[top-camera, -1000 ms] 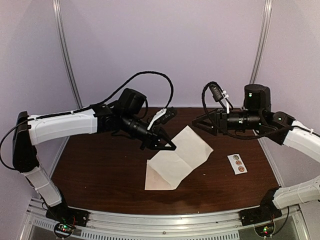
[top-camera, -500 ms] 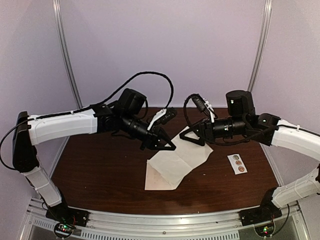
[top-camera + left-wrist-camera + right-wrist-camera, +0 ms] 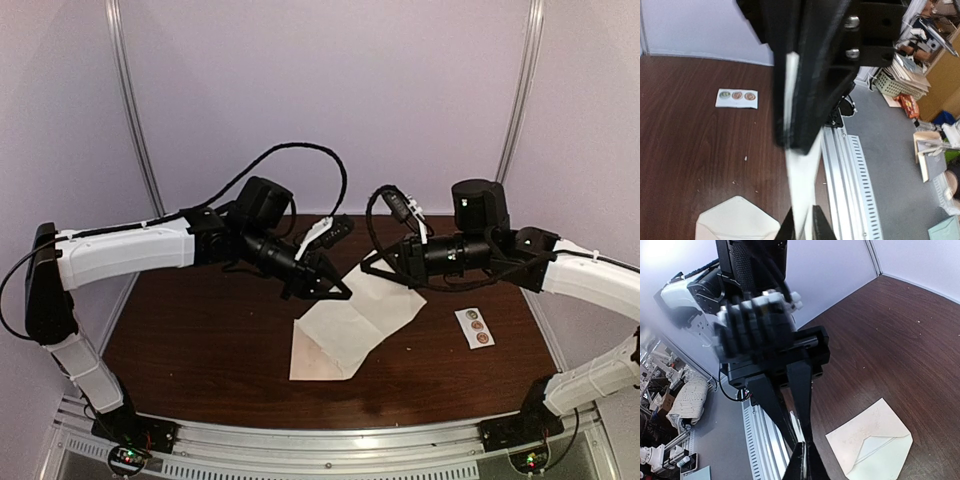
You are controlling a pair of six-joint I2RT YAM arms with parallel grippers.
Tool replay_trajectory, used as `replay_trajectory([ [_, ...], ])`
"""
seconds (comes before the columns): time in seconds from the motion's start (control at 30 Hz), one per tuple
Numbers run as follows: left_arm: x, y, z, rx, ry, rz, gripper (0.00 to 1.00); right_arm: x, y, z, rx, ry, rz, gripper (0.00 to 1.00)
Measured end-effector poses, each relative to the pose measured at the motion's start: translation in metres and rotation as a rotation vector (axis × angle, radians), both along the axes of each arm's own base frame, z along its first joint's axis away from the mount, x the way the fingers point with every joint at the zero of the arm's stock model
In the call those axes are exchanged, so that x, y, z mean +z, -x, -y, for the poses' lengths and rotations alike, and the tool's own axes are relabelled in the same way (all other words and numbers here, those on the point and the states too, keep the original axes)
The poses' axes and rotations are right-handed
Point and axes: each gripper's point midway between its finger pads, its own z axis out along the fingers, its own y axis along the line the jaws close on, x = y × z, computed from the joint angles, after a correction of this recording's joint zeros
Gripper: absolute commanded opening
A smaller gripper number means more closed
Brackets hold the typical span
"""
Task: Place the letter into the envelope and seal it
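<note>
The letter (image 3: pixel 385 300), a large off-white creased sheet, hangs in the air above mid-table, held up by its upper edge. My left gripper (image 3: pixel 343 294) is starting to open at that edge. My right gripper (image 3: pixel 366 268) is shut on the same edge, right beside the left one. In the left wrist view the letter (image 3: pixel 802 170) runs edge-on from my left gripper (image 3: pixel 804 225) up into the right arm's black fingers. In the right wrist view my right gripper (image 3: pixel 806 460) pinches a thin white sliver of paper. The envelope (image 3: pixel 318 358), flap open, lies under the letter's near end; it also shows as envelope (image 3: pixel 735 220) and envelope (image 3: pixel 875 440).
A white sticker strip (image 3: pixel 474 327) with three round stickers lies to the right on the brown table (image 3: pixel 200 330); it shows as the sticker strip (image 3: pixel 737 98) in the left wrist view. The aluminium rail (image 3: pixel 330 440) runs along the near edge.
My right gripper moved left to the letter's upper edge and went from open to shut on it. The left arm and the envelope have not moved.
</note>
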Motion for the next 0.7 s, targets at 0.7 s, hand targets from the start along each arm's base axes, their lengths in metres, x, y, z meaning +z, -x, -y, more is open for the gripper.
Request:
replay_trajectory([
  [0.7, -0.014, -0.018, -0.03, 0.113, -0.1, 0.084, 0.0, 0.019, -0.004, 0.034, -0.115, 0.027, 0.091, 0.0],
])
